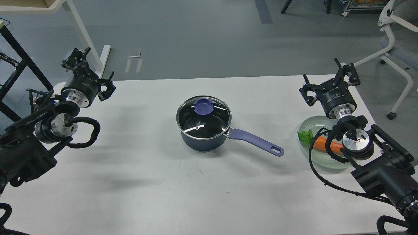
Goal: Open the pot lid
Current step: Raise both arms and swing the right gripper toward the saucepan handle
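A small dark navy pot (203, 142) stands at the middle of the white table (137, 169). Its long purple handle (255, 141) points right and toward the front. The glass lid (204, 121) with a steel rim lies flat on the pot, with its purple knob (203, 106) showing toward the far side. My left gripper (80, 54) hangs over the table's far left corner, open and empty, well away from the pot. Near the far right edge, my right gripper (345, 67) is also open with nothing in it.
A pale green glass dish (310, 124) sits at the right under my right arm, holding a carrot (324, 143) and a green leaf (305, 136). Beyond the table are a white desk leg (85, 39), a black frame (16, 52) and a white chair (396, 65).
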Motion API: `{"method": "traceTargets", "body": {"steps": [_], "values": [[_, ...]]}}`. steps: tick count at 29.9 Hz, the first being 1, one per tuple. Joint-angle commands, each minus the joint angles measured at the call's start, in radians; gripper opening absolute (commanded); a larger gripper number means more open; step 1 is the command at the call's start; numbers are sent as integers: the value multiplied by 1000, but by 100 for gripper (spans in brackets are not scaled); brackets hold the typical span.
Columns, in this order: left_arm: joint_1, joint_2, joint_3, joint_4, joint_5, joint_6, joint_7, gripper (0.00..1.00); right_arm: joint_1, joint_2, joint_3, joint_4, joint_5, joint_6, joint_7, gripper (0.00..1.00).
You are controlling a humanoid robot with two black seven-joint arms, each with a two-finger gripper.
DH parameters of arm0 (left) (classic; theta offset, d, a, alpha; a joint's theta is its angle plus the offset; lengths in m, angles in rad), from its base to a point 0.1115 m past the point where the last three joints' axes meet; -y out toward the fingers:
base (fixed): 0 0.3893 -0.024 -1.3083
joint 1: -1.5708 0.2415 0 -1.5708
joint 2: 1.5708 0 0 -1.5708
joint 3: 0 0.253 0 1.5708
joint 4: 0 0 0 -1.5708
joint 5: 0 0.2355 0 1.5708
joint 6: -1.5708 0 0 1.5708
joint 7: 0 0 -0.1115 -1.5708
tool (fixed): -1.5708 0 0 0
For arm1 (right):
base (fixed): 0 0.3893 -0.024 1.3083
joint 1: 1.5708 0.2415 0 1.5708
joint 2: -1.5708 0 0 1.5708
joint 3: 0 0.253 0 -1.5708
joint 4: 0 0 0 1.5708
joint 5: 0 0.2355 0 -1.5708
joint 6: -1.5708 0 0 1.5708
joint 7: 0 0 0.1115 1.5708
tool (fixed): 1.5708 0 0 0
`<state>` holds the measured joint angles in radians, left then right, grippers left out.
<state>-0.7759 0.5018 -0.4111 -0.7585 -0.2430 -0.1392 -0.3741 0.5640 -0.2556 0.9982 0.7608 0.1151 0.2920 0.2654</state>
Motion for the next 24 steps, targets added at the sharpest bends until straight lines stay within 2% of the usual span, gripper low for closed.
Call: {"method": "traceTargets", "body": {"steps": [1, 5, 11, 18, 24], "values": [[3, -5, 0, -1, -1, 3, -12, 100, 2, -4, 3, 0, 0, -2, 6, 100], [4, 1, 1, -1, -1, 9, -5, 100, 4, -16, 3, 24, -2, -8, 12, 100], [1, 14, -3, -1, -10, 27, -11, 100, 16, -97, -52, 106, -11, -17, 11, 100], [-9, 23, 3, -1, 1, 26, -3, 100, 118, -264, -286, 153, -26, -33, 11, 100], [-34, 63, 12, -37, 24, 18, 9, 99, 220, -407, -483, 259, -173, -33, 12, 100]]}}
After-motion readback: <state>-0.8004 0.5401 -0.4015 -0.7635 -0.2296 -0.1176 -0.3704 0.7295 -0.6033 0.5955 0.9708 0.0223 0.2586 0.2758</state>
